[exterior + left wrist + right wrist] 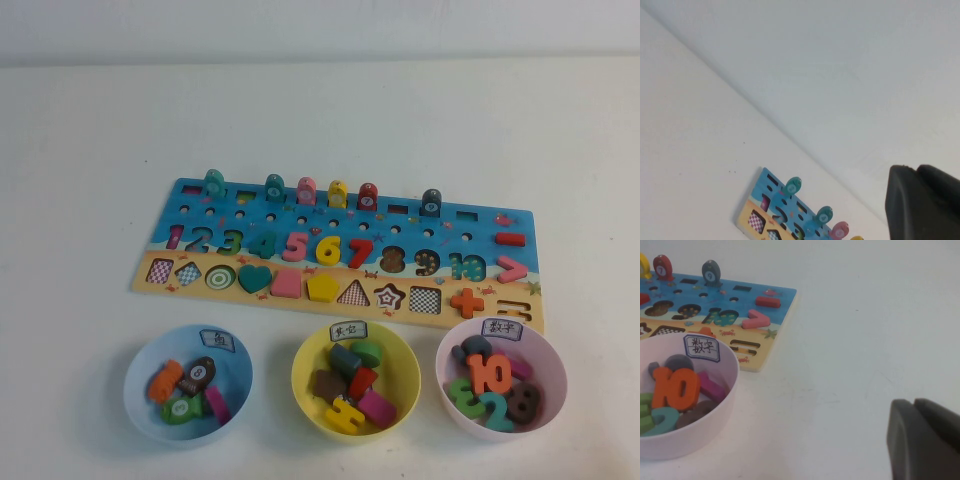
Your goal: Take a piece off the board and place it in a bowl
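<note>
Three round plastic bowls sit nearest: blue bowl (188, 383), yellow bowl (355, 380), pink bowl (501, 378), each before the flat wooden board (340, 255). At the board's far-left corner stands the rounded teal piece (214, 184). Left gripper (922, 205) and right gripper (922, 442) hang clear of the board, fingers clenched, empty.

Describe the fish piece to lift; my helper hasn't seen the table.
With both the left gripper and right gripper off the board, look along its far edge, where pieces stand upright. Take the leftmost fish: teal-green, lighter than its blue-teal neighbour.
</note>
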